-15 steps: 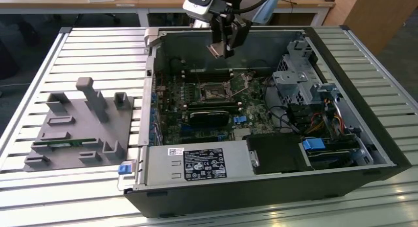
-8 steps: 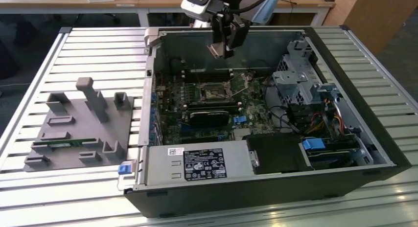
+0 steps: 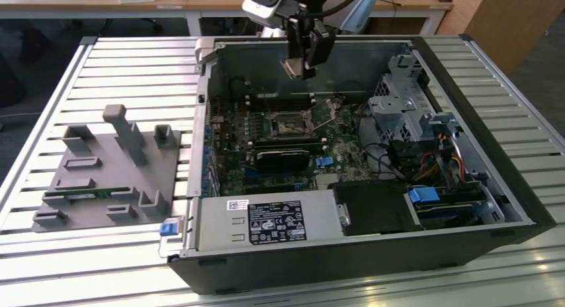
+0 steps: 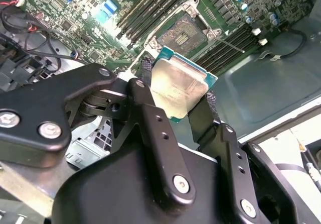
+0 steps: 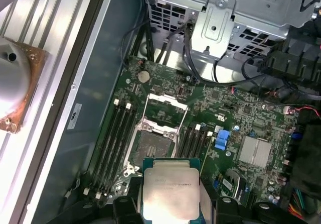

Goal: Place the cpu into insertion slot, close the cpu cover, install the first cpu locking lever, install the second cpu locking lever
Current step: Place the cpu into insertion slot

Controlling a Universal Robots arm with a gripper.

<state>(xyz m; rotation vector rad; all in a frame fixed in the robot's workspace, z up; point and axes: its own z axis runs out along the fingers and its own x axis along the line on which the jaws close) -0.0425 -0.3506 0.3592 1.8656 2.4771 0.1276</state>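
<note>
Fixture tray (image 3: 106, 168), grey and moulded, lies on the slatted table (image 3: 132, 62) at the exterior view's left, well apart from the work. Beside it stands the open computer case (image 3: 353, 261), with the motherboard exposed. Above the board hangs the gripper (image 3: 298, 67), its fingers pinching the cpu (image 4: 178, 86) by two opposite edges; the metal face shows in both wrist views. The insertion slot (image 5: 153, 146) lies below, bare, between banks of memory slots (image 5: 113, 138). The cpu cover (image 5: 169, 100) appears swung open just beside it. The cpu is clear of the slot, not touching it. Drive cage (image 3: 401, 105) occupies the exterior view's right.

Assessment: the chip is judged light, stiff and thin, with a smooth face liable to slip. Its underside contacts and the socket pins are judged fragile. Opposite edges are the proper hold.
</note>
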